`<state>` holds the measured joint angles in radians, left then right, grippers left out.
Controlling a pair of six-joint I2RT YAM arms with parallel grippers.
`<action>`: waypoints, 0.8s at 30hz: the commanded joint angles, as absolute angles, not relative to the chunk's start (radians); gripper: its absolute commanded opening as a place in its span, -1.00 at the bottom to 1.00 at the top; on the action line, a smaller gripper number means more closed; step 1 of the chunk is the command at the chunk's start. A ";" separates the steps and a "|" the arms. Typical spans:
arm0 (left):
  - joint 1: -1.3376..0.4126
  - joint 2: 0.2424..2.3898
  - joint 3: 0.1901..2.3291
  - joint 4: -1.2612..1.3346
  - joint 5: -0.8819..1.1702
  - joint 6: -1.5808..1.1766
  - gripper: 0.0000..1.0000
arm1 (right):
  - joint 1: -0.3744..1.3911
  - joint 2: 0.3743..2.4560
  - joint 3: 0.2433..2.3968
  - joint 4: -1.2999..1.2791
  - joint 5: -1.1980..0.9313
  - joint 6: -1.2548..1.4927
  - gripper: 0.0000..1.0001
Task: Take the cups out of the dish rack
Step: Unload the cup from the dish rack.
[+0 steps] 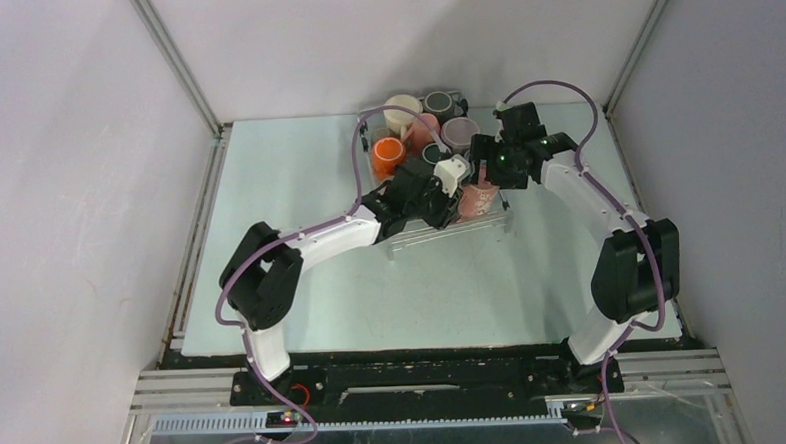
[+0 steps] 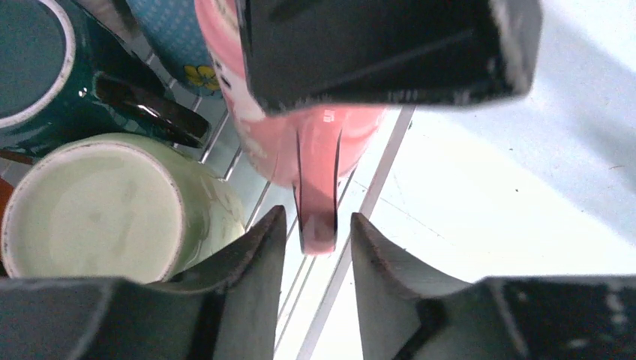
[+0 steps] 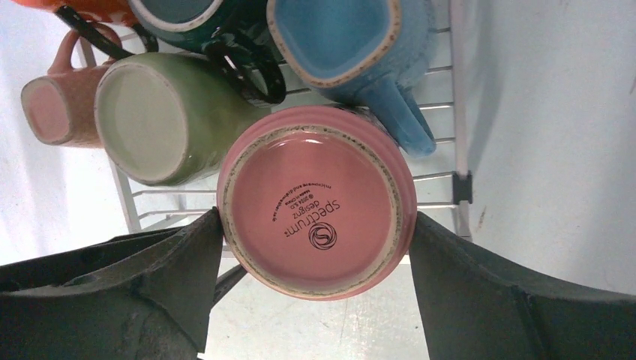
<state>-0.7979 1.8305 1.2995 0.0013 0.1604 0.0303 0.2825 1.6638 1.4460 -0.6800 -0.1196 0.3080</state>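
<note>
Standing over the dish rack [image 1: 440,238], both arms meet at one pink mug [image 3: 315,202] at the rack's near end. The right gripper [image 3: 315,217] straddles the mug's body, a finger pressed against each side and its printed base facing the wrist camera. The left gripper [image 2: 315,225] sits narrow but parted around the mug's handle [image 2: 316,187], with a sliver of gap on both sides.

It is crowded in there. A pale green mug [image 3: 165,120] lies just beside the pink one, close to one right finger. The blue mug [image 3: 337,45] has its handle pointing down against the pink mug's edge, and the dark teal mug [image 3: 187,15] hangs its black handle between the green and blue ones. A small pink mug [image 3: 52,105] sits beyond the green one.

Farther back stand an orange mug [image 1: 387,154], a cream mug [image 1: 401,112], a dark grey mug [image 1: 438,103] and a mauve mug [image 1: 459,132]. The rack sits toward the far side of the pale table [image 1: 301,276].
</note>
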 commanded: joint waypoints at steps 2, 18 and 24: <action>-0.811 1.864 1.383 -0.047 0.128 0.053 -0.06 | 0.256 1.677 1.478 -0.711 -0.110 0.281 0.13; -0.832 1.992 1.545 -0.123 0.091 0.052 -0.03 | 0.204 1.681 1.467 -0.706 -0.182 0.270 0.12; -0.832 2.027 1.591 -0.148 0.094 0.051 -0.12 | 0.184 1.686 1.462 -0.698 -0.212 0.271 0.11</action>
